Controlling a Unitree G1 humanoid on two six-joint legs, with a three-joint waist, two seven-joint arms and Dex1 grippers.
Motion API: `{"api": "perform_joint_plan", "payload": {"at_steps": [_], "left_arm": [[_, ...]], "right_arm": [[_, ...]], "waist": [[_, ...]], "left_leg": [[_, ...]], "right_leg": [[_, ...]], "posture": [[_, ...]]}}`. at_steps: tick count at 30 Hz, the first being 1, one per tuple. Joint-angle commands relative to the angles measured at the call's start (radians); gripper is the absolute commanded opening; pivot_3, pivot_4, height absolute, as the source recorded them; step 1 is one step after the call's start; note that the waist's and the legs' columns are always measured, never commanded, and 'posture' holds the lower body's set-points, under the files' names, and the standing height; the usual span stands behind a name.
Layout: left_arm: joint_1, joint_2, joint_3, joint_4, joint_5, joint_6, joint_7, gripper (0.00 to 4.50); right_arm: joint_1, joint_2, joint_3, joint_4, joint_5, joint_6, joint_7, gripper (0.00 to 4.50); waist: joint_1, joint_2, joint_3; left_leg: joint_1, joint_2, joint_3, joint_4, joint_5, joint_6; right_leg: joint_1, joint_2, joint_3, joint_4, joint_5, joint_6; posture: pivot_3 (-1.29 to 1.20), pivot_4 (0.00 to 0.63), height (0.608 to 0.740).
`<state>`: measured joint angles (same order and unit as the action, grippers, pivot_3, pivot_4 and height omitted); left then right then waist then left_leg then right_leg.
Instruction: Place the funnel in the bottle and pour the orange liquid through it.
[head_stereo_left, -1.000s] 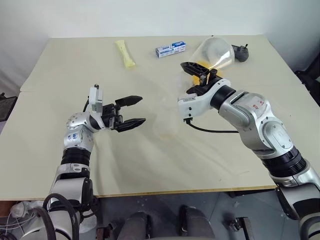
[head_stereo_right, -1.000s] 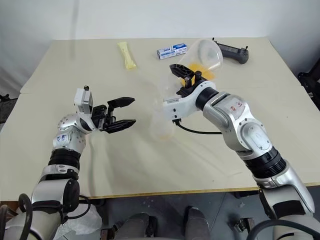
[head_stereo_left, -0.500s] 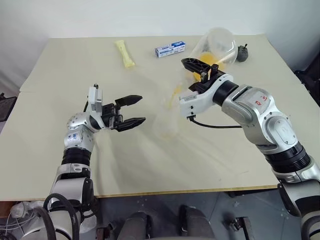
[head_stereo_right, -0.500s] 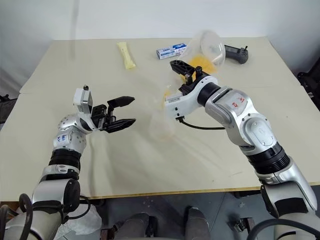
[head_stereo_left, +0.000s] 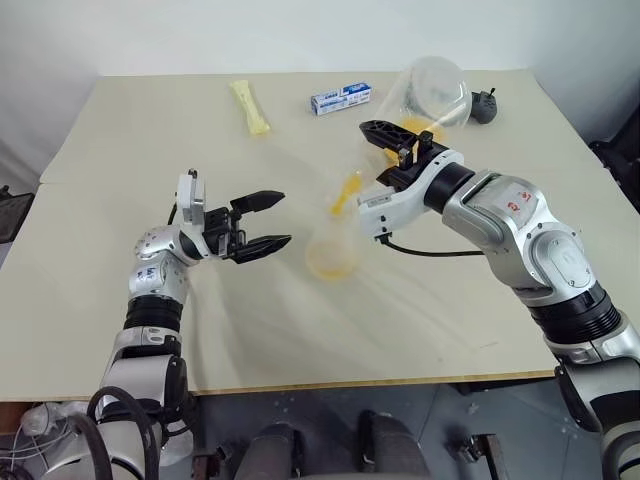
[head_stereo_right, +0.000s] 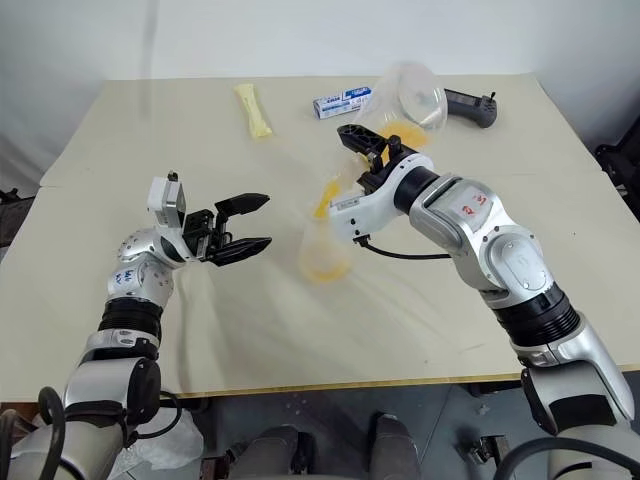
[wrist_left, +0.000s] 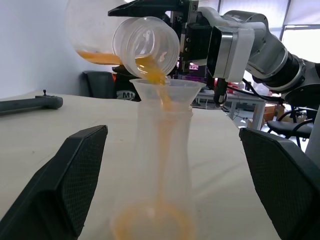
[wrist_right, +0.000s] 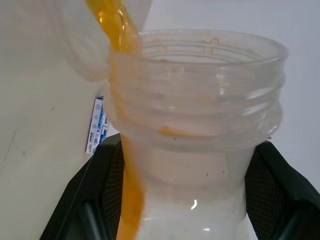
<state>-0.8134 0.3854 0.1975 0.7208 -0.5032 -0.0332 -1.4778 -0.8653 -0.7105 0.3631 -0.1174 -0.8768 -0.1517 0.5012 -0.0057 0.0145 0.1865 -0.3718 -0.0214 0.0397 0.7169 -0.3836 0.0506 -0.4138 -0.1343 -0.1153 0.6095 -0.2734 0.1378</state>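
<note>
bottle upright mid-desk, long axis vertical, funnel seated in neck, mouth up | right claw clamped on tilted clear vessel, mouth down toward funnel | orange liquid streaming, pooling at base | left claw wide, empty, beside bottle | judged: light, tippy, slick plastic; steady at neck

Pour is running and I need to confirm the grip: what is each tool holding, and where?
The right tool grips the tilted clear vessel at its threaded neck. The left tool is open beside the bottle, holding nothing.
</note>
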Motion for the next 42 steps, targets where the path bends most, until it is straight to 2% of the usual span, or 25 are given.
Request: {"api": "perform_joint_plan", "payload": {"at_steps": [1, 26, 42], "left_arm": [[-0.026, -0.006, 0.016, -0.007, -0.018, -0.01, -0.004, 4.5], [-0.018, 0.003, 0.025, -0.016, -0.016, -0.006, -0.026, 4.5], [0.016, 0.086, 0.018, -0.034, -0.01, 0.026, -0.055, 4.5]], "right_arm": [[-0.038, -0.007, -0.057, -0.021, 0.001, -0.008, -0.017, 2.74], [-0.045, -0.01, -0.065, -0.012, -0.03, -0.073, -0.03, 2.74], [-0.053, -0.008, -0.065, -0.011, -0.043, -0.095, -0.039, 2.74]], "waist": [[0.0, 0.0, 0.0], [0.0, 0.0, 0.0], [-0.002, 0.0, 0.0]], "left_leg": [[0.0, 0.0, 0.0, 0.0, 0.0, 0.0], [0.0, 0.0, 0.0, 0.0, 0.0, 0.0], [0.0, 0.0, 0.0, 0.0, 0.0, 0.0]], "right_leg": [[0.0, 0.0, 0.0, 0.0, 0.0, 0.0], [0.0, 0.0, 0.0, 0.0, 0.0, 0.0], [0.0, 0.0, 0.0, 0.0, 0.0, 0.0]], "posture": [[0.0, 0.15, 0.74], [0.0, 0.15, 0.74], [0.0, 0.15, 0.74]]}}
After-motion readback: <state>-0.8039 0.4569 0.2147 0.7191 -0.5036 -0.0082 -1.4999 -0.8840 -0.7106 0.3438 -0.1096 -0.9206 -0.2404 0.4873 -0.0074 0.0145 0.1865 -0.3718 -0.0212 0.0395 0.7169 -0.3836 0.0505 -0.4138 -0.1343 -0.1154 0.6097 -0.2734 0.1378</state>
